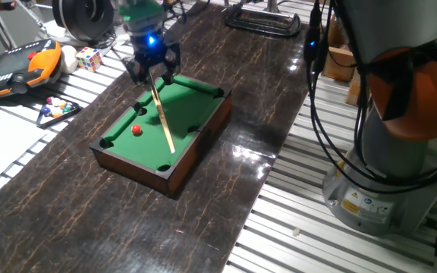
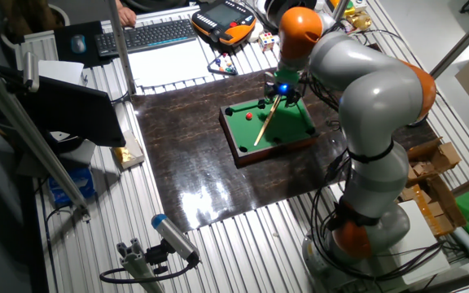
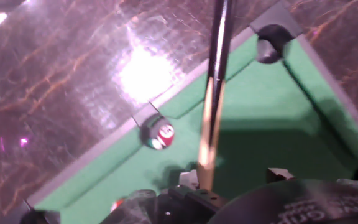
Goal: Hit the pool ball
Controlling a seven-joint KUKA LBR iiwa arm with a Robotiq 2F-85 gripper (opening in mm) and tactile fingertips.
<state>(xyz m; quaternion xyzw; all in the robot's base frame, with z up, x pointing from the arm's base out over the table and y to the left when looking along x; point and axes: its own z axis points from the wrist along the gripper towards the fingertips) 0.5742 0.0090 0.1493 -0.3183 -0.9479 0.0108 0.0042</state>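
Observation:
The pool ball (image 1: 136,130) is a tiny red sphere on the felt of the miniature pool table (image 1: 196,144), near its left long side. It also shows in the other fixed view (image 2: 249,115). My gripper (image 1: 152,70) hangs over the table's far end, closing on a thin wooden cue stick (image 1: 163,117). The cue slants down across the felt, and its tip rests to the right of the ball, apart from it. In the hand view the cue (image 3: 212,106) runs up the middle of the frame. A red spot (image 3: 118,204) at the bottom edge may be the ball.
A triangular rack of small coloured balls (image 1: 55,108), a Rubik's cube (image 1: 89,58) and an orange teach pendant (image 1: 21,64) lie left of the dark mat. The robot base (image 1: 385,182) stands at the right. A black clamp (image 1: 264,19) lies at the back.

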